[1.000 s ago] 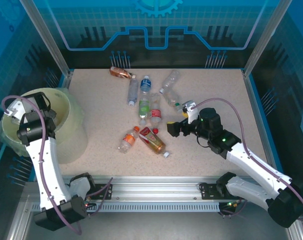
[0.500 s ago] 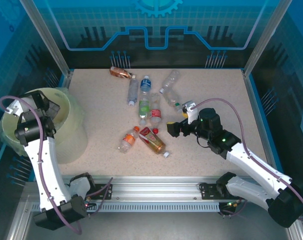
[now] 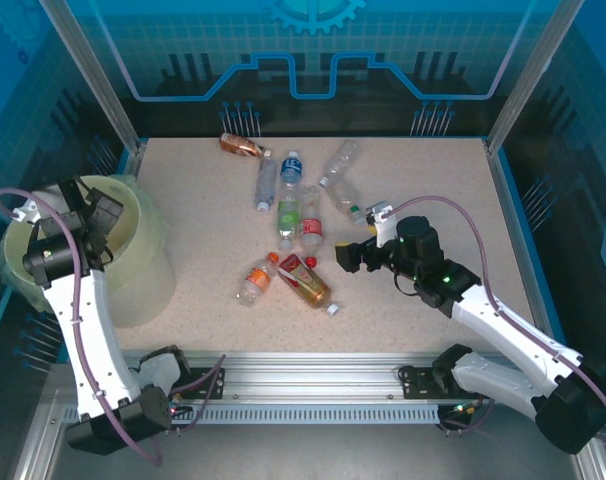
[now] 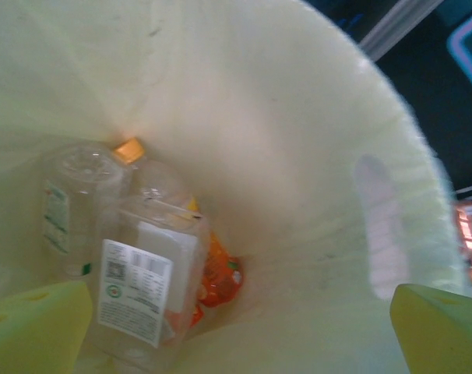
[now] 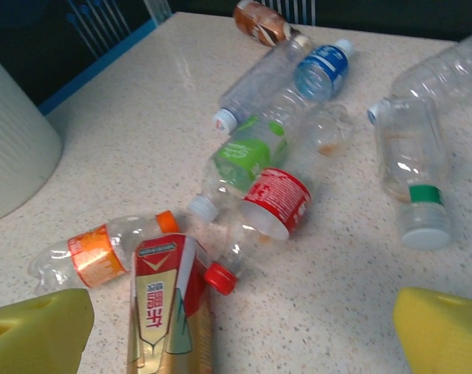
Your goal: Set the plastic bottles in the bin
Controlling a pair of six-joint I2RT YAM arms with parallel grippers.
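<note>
From above, the bin (image 3: 148,275) stands at the table's nine o'clock edge. The left gripper (image 3: 93,213) hangs over its mouth. Nine plastic bottles lie loose from the table's centre toward twelve o'clock. The right gripper (image 3: 345,257) hovers well above the table beside them, with the red-and-gold labelled bottle (image 3: 303,281) at its eight o'clock.

The left wrist camera looks down into the lined bin. Its yellow pads (image 4: 35,327) stand wide apart with nothing between them. A white-labelled bottle (image 4: 139,292) and an orange-labelled one (image 4: 216,279) rest on the bottom.

On the right wrist, the pads (image 5: 442,335) are also spread and empty. The red-and-gold bottle sits at seven o'clock in the view, touching a small orange-labelled bottle (image 5: 96,253).

Risks, as I judge them: closing on the red-and-gold bottle off-centre could squirt the smooth round body sideways into its neighbours. Lifting the left arm carelessly could snag the thin liner.

Against a second earlier, the left wrist has turned slightly above the bin. The right arm and table bottles look unchanged.
</note>
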